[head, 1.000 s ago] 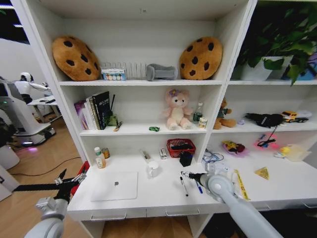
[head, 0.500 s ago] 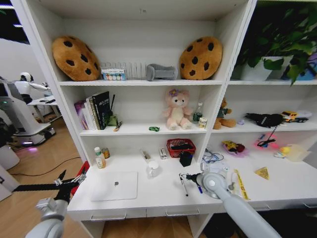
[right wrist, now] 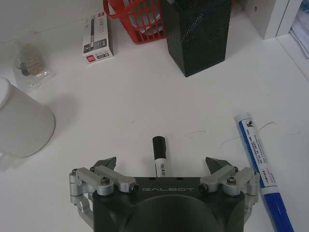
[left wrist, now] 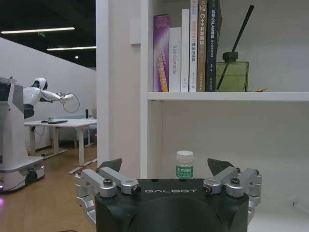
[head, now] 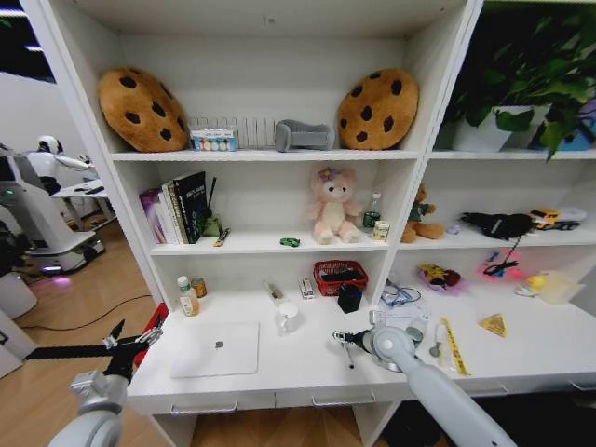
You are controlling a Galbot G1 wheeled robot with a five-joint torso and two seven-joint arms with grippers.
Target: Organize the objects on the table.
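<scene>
Right gripper point(right wrist: 163, 166) shifted leftward, now open astride black pen point(right wrist: 160, 155); pen points toward shelves; left gripper point(left wrist: 164, 166) open off counter point(head: 307, 368) edge.

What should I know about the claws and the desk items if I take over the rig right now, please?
Right claw: open, poised directly over the black pen on the table; blue pen lies beside it, mesh holder beyond.
Left claw: open, idle off the desk's left end.
Laptop closed on the desk.
Done: nothing gripped.
Left: grasp the pens, tidy the rest.
</scene>
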